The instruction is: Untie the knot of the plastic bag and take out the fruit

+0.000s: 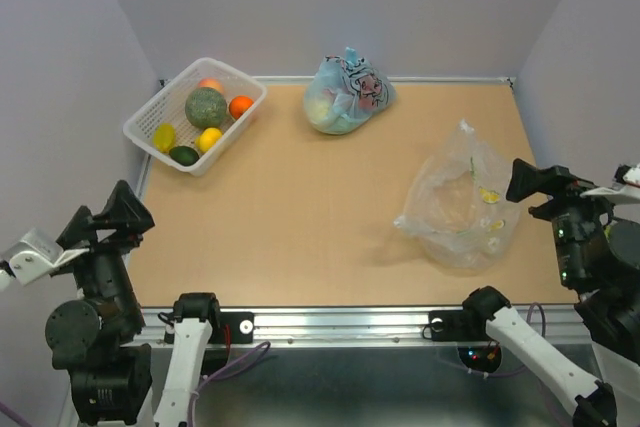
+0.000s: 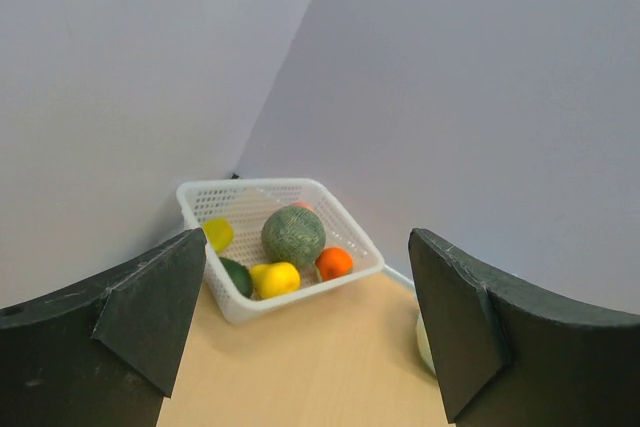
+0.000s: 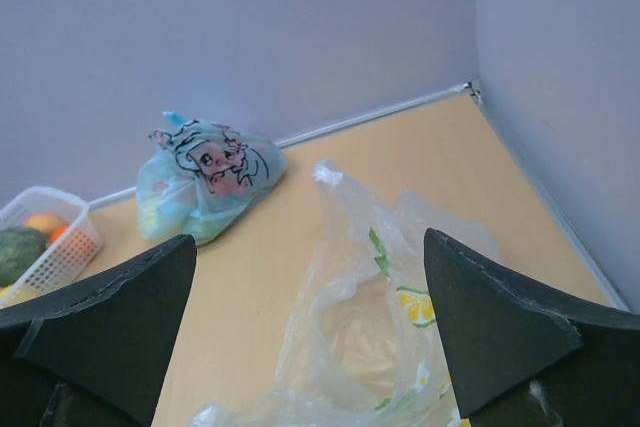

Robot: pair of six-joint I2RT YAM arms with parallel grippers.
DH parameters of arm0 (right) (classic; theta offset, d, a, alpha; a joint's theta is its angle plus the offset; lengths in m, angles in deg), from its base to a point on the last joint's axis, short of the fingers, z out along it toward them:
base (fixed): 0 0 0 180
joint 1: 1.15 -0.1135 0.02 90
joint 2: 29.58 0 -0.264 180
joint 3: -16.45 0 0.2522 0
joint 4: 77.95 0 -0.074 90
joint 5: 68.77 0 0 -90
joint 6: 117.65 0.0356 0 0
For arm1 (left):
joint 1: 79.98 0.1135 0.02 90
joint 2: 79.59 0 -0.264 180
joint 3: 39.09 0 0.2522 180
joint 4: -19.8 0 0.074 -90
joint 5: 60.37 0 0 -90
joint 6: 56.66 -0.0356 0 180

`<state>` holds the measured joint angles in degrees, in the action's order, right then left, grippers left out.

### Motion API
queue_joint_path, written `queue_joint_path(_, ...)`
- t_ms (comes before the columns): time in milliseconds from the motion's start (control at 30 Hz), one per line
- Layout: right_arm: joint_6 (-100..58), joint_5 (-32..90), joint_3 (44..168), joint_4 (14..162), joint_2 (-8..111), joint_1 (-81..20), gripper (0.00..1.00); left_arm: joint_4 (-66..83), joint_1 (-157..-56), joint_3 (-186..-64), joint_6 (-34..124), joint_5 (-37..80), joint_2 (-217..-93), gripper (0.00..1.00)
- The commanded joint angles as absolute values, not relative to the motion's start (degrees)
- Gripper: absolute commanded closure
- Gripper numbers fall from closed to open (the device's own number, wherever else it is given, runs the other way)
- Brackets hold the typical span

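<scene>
free: table (image 1: 290, 217) middle | blocked: basket (image 1: 232, 132) far-left, blue bag (image 1: 347, 95) far-centre, plastic bag (image 1: 460, 202) right

White links (image 1: 185, 362) and black joints (image 1: 75, 325); matte black wedge fingers (image 2: 150, 307) on left hand (image 2: 308, 242) and right hand (image 3: 310, 239); purple base cable (image 1: 245, 357).

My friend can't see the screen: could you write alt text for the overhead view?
An empty clear bag lies at the table's right; a basket of fruit sits far left, a blue bag at the back.
</scene>
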<state>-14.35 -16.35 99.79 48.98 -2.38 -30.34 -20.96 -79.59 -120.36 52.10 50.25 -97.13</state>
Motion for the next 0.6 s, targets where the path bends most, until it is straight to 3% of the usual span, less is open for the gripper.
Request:
queue_joint_path(0, -16.66, -10.15, 97.45, 48.48, -8.37, -29.89, 0.0, -29.27, -79.71, -116.75, 50.13, 50.55, -94.99, 0.06)
queue_joint_path(567, -17.72, -5.32, 93.14, 48.48, -16.75, -29.97, 0.0, -31.66, -79.71, -116.05, 49.16, 48.18, -90.57, 0.06)
